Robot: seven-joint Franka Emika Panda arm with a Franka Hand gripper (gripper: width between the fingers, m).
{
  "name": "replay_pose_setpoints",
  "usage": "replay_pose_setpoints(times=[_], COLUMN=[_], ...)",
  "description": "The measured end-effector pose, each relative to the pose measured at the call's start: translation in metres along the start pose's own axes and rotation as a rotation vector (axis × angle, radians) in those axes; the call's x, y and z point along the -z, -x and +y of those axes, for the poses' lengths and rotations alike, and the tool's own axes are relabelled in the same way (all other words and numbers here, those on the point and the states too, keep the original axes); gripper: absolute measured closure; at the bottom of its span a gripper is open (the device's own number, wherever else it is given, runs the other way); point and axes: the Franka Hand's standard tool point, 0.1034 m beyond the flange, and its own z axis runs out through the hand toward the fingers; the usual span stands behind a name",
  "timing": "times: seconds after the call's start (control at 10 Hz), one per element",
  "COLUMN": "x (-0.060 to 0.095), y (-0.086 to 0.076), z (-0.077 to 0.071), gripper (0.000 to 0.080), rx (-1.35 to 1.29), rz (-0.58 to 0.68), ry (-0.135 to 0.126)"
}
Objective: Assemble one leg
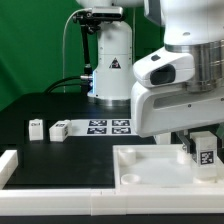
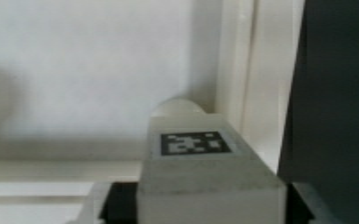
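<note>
My gripper [image 1: 203,150] is shut on a leg [image 1: 206,150], a small white post with a black-and-white tag, and holds it over the right end of the large white square panel [image 1: 150,165]. In the wrist view the leg [image 2: 197,150] stands between my two dark fingers [image 2: 126,203], its tip near the panel's raised rim [image 2: 238,70]. Two more legs lie on the black table at the exterior view's left, one [image 1: 36,128] beside the other [image 1: 59,130].
The marker board [image 1: 110,126] lies at the middle of the table behind the panel. A white L-shaped border piece [image 1: 8,165] sits at the exterior view's left front. The arm's base [image 1: 110,60] stands at the back.
</note>
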Motion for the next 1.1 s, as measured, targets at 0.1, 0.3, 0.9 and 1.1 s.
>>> replay_pose_setpoints(times=[0.1, 0.3, 0.9, 1.1], x=[-0.0001, -0.0002, -0.0032, -0.0031], y=[0.0, 0.0, -0.0002, -0.0013], z=[0.0, -0.0003, -0.0042, -0.0059], gripper=[0.0508, 0.0508, 0.0508, 0.0508], rx=[-0.002, -0.045, -0.855, -1.133], rz=[0.0, 0.0, 0.016, 0.021], ry=[0.0, -0.002, -0.006, -0.007])
